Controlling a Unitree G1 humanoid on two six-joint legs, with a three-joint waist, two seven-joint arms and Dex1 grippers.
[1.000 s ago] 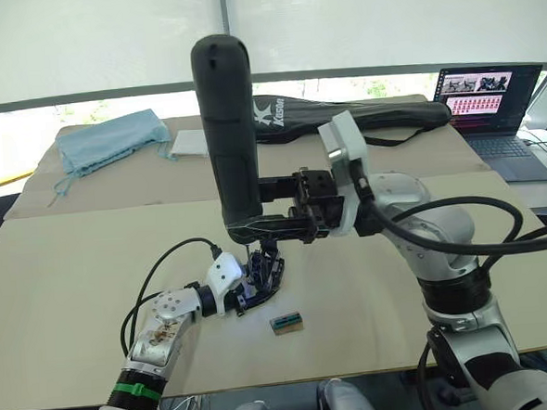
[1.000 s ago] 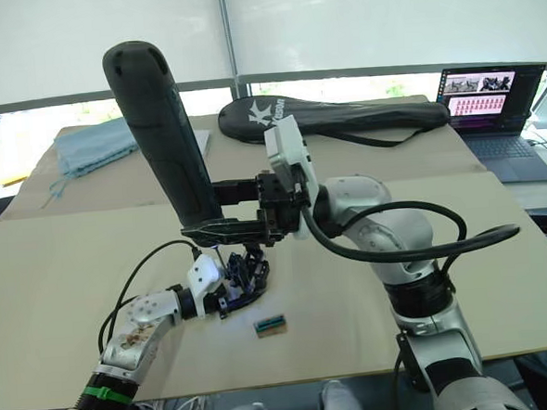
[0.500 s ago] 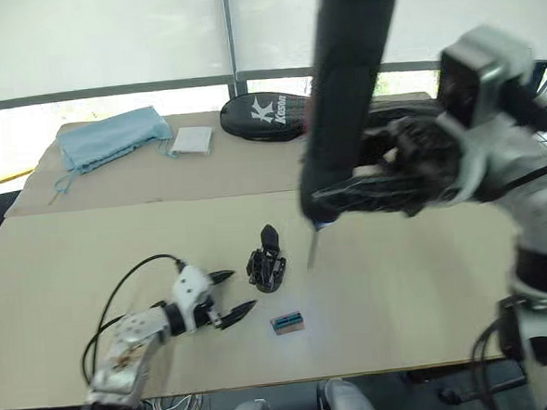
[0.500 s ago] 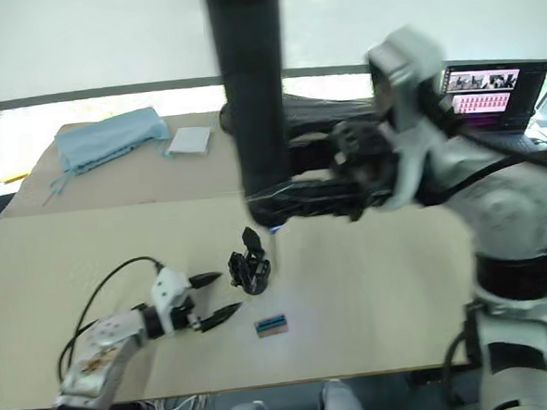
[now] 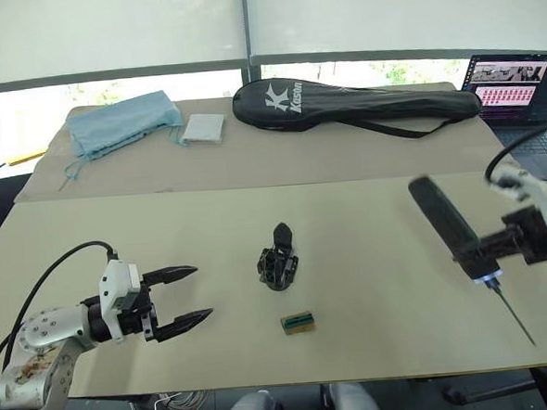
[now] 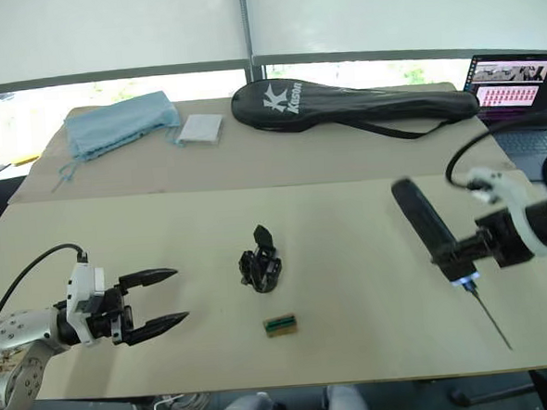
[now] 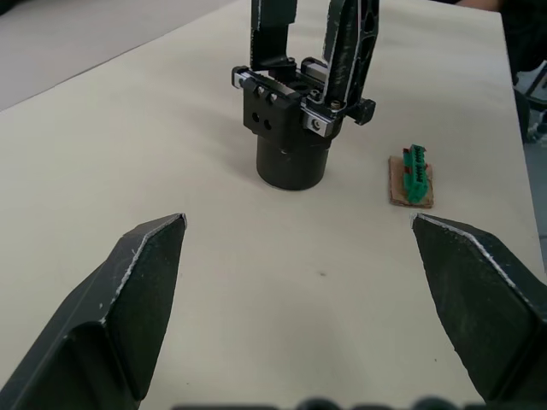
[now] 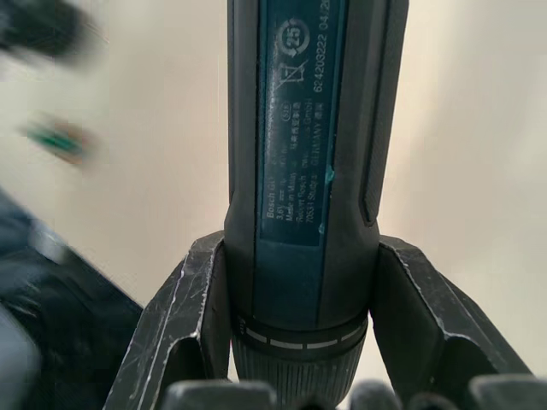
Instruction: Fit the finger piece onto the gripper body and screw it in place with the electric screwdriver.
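- black racket bag (image 5: pixel 351 105) along the table's (image 5: pixel 379 254) far edge
- blue cloth (image 5: pixel 120 123) at the far left corner
- white pad (image 5: pixel 203 128) beside it
- laptop (image 5: pixel 517 88) at the far right corner
- green-and-brown block (image 5: pixel 299 322) near the front edge

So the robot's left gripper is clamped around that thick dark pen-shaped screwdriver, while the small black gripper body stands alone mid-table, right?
Not quite: the right gripper holds the thick dark pen-shaped screwdriver, as the right wrist view shows. The left gripper is open and empty. The small black gripper body does stand alone mid-table.
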